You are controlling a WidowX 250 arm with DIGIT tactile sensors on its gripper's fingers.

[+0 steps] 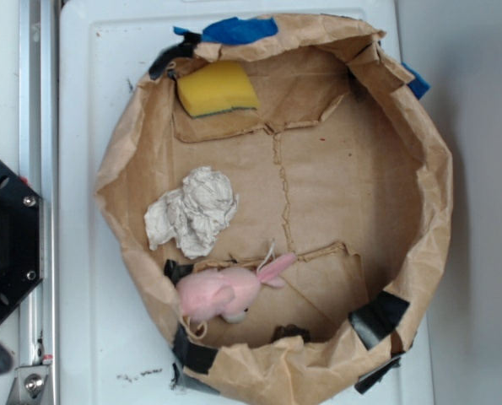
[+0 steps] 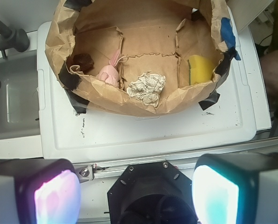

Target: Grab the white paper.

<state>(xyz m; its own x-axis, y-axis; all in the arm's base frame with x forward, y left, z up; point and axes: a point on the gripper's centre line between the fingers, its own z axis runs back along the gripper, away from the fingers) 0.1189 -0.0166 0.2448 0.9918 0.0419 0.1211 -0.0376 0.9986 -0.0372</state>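
White paper [image 1: 193, 211]: you find the crumpled off-white wad lying on the floor of the brown paper bag [image 1: 419, 202], on the left side in the exterior view, just inside the bag's left wall; in the wrist view it sits against the near wall, about mid-width

Tool [image 2: 136, 189]: you see its two pads at the bottom edge of the wrist view, left pad [image 2: 57, 196] glowing pinkish, right pad [image 2: 216, 193] glowing teal, standing wide apart with nothing between them, so it is open

Tool position: you have it well apart from the paper, on the near side of the bag, above the black base plate [image 2: 150, 193] and the metal rail [image 2: 176, 161]

Pink plush bunny [image 1: 229, 288]: lies just beside the paper on the bag floor, ears pointing toward the bag's middle; a narrow gap shows between the two

Yellow sponge [image 1: 218, 88]: rests in the bag's far corner in the exterior view, well apart from the paper

Bag: cut low and spread open on the white counter [image 1: 99, 354], rim patched with black tape [image 1: 377, 316] and blue tape [image 1: 238, 29]

Dark small object [image 2: 85, 60]: sits on the bag floor left of the bunny in the wrist view; you cannot tell what it is

Sink [image 2: 15, 100]: lies left of the counter in the wrist view
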